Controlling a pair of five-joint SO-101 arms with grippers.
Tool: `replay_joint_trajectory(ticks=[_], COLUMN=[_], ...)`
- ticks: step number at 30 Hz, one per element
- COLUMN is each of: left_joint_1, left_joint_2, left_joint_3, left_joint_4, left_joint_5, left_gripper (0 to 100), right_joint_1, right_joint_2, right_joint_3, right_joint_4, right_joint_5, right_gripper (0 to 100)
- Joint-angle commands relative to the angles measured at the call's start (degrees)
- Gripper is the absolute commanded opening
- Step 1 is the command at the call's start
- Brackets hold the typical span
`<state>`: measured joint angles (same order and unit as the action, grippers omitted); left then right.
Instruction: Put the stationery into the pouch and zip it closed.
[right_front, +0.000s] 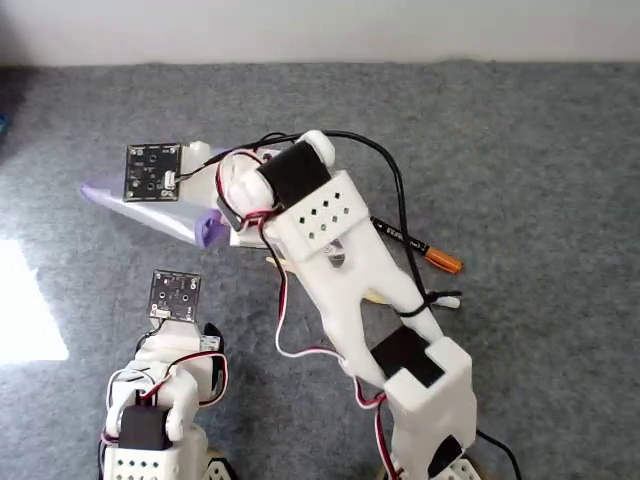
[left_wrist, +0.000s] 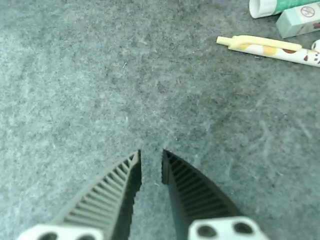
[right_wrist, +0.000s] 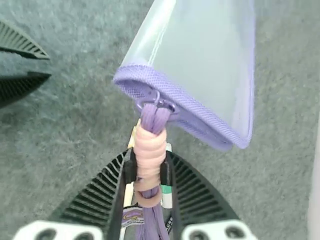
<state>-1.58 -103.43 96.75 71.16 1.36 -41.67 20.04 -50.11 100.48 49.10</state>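
Evidently early: right pincer (right_wrist: 148, 155) clamps the pouch (right_wrist: 200, 60) zipper tassel (right_wrist: 150, 125), left pincer (left_wrist: 151, 152) gapes empty, pen (left_wrist: 270, 49) and eraser (left_wrist: 300, 20) lie outside.

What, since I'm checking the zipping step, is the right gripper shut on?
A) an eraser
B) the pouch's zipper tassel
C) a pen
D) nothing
B: the right gripper pinches the pink-and-purple tassel tied to the zipper pull of the pouch.

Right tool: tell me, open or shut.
Shut: the right tool pinches the tassel of the pouch.
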Motion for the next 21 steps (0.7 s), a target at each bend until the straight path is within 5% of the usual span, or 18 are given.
replay_joint_trajectory(ticks=[1,21], left_joint_1=[0.1,12.6], left_joint_2=[-0.4,-0.4], left_joint_3=[-0.3,-0.3], left_joint_4=[0.4,0.8], left_joint_5=[0.3,0.2], left_gripper=[7,7], right_joint_1=[-1.6,-2.2], right_joint_2=[-5.4,-12.2], right_joint_3=[-2.6,7.5], right_joint_4=[2.6,2.4], right_joint_5=[-3.4,-8.1], right_gripper=[1.0,1.0])
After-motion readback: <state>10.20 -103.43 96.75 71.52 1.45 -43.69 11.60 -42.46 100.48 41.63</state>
